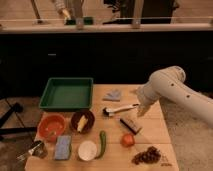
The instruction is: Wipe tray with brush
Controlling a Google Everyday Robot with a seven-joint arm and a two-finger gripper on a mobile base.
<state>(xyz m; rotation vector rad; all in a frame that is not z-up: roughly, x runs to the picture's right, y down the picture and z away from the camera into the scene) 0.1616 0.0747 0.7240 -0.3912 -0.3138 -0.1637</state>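
The green tray (pixel 66 93) sits at the back left of the wooden table. The brush (pixel 120 108) lies flat near the table's middle, its dark head to the left and its white handle pointing right. My gripper (pixel 143 110) hangs from the white arm at the right, just beyond the handle's right end and well above the table. It is apart from the tray.
A brown-black block (pixel 130 124), a tomato (pixel 128 140) and grapes (pixel 147 155) lie at the front right. An orange bowl (pixel 51 126), a dark bowl (pixel 82 121), a blue sponge (pixel 63 147), a white dish (pixel 87 149), a green pepper (pixel 102 144) and a grey cloth (pixel 113 94) are around.
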